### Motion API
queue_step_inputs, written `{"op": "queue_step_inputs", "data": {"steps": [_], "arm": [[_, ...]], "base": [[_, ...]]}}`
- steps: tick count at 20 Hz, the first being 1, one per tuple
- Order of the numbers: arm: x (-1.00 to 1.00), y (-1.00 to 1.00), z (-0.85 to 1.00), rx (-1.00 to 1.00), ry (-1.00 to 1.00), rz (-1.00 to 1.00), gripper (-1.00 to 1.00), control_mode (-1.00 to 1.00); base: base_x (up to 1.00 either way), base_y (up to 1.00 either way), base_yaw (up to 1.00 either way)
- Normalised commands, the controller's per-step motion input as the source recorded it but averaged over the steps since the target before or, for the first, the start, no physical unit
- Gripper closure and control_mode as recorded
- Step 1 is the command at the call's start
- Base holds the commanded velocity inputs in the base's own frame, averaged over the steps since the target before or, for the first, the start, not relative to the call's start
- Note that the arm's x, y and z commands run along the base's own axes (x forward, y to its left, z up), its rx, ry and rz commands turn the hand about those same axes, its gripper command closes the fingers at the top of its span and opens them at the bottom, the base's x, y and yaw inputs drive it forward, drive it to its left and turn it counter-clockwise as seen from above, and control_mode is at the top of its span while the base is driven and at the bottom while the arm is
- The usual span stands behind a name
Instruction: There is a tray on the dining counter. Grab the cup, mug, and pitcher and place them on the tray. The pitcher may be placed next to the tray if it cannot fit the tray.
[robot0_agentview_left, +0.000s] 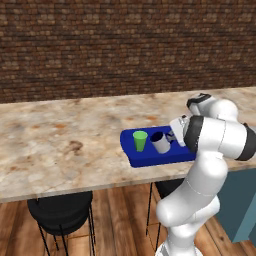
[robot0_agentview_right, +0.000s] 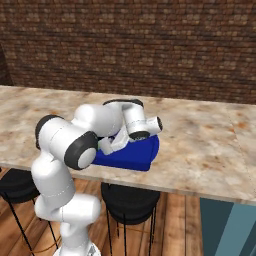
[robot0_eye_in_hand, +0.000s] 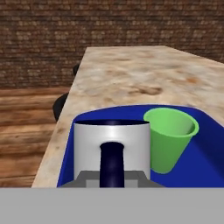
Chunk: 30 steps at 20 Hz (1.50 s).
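The small bright green tapered cup (robot0_agentview_left: 140, 140) is already standing upright on the flat rectangular bright blue tray (robot0_agentview_left: 150, 159), toward the tray's left end in the left base view. Just beside the cup just over that same tray is hanging the small light grey cylindrical mug (robot0_agentview_left: 160, 143) with its dark navy handle (robot0_eye_in_hand: 112, 162); in the hand view the two look very close, though I cannot tell whether they are touching. The tray itself is lying near the front edge of the long beige marble-patterned tabletop (robot0_agentview_left: 65, 140), just above the black stools (robot0_agentview_left: 60, 212).

The end effector (robot0_eye_in_hand: 112, 176) is reaching in at the mug from the handle side, and the hand view is showing the handle rising right between the two finger tips. The jaws are standing narrow, apparently clenched on the mug by its handle, with the mug looking tilted and held just above the tray floor, not seated on it.

So the step in hand is seemingly the placing of the mug, the second of three things. The next move is calling for the held mug to be carried further left, toward the cup, then for the fingers to be released without tipping the mug toward the cup, then for the hand to be drawn back from the tray along the handle's line, not sideways. After that the pitcher is remaining to be fetched; free tray floor is lying to the right of the mug, mostly hidden behind the arm.
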Motion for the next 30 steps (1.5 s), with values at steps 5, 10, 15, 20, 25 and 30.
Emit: {"op": "queue_step_inputs", "data": {"steps": [5, 10, 15, 20, 25, 30], "arm": [[0.00, 0.22, 0.00, 0.00, 0.01, 0.03, 1.00, -1.00], [0.00, 0.19, 0.00, 0.00, 0.00, 0.03, 1.00, -1.00], [0.00, 0.13, -0.03, 0.00, 0.01, 0.05, 1.00, -1.00], [0.04, 0.01, -0.12, 0.00, 0.00, 0.06, 1.00, -1.00], [0.13, 0.00, -0.11, 0.00, 0.00, 0.05, 1.00, -1.00], [0.12, 0.00, -0.11, 0.00, 0.00, 0.05, 1.00, -1.00]], "base": [[0.00, 0.00, 0.00], [0.00, 0.00, 0.00], [0.00, 0.00, 0.00], [0.00, 0.00, 0.00], [0.00, 0.00, 0.00], [0.00, 0.00, 0.00]]}}
